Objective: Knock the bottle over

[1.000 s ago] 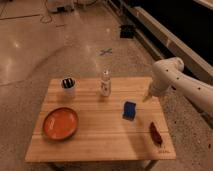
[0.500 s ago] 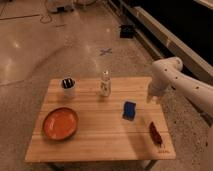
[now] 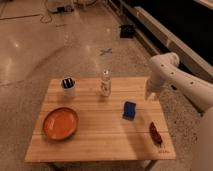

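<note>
Scant gripper [image 3: 148,95] shift vs prev frame: by table [image 3: 100,146] R edge, apart from upright bottle [image 3: 105,83]; grip state unclear

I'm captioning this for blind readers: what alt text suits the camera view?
A white-capped bottle stands upright at the back of a wooden table, the robot's gripper apart from it near the table's far right corner. A white cup holding dark sticks, an orange bowl, a blue block and a dark red object also sit on the table.

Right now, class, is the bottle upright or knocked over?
Upright: the bottle stands cap-up on the table; the tool hangs by the right edge, clear of the bottle.
</note>
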Available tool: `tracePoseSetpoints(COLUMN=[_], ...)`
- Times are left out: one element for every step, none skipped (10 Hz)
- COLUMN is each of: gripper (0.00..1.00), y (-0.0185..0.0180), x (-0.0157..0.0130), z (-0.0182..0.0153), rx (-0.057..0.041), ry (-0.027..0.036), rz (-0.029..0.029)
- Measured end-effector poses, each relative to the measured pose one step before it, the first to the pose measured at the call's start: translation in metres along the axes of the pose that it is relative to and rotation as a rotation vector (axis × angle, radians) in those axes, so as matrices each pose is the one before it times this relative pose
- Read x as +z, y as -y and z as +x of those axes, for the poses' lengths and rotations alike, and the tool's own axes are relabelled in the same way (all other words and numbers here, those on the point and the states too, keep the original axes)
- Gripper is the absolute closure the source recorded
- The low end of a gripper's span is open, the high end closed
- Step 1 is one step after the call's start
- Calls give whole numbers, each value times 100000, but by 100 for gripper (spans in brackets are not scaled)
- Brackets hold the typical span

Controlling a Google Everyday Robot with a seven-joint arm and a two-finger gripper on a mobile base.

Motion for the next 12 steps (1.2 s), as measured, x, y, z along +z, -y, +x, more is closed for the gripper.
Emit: tracePoseSetpoints(gripper=[55,55,55,55,55,55,55,55,55,55,55,55], y=[923,219,-546,-138,31,-28,635,728,-273,303,897,-132], x=[171,-336,-594,23,335,252,245,36,-71,30,-445,-630], z=[338,456,-12,-113,-223,131,781,797,337,135,405,294], rx=[-271,-2417,-92,244,-420,329,-327,-633,-300,-73,-485,355], ry=[-469,-107,191,274,320,-271,-366,-401,408,357,-318,221], rz=[543,136,-277,-248,-845,94,91,385,-687,-468,433,-58])
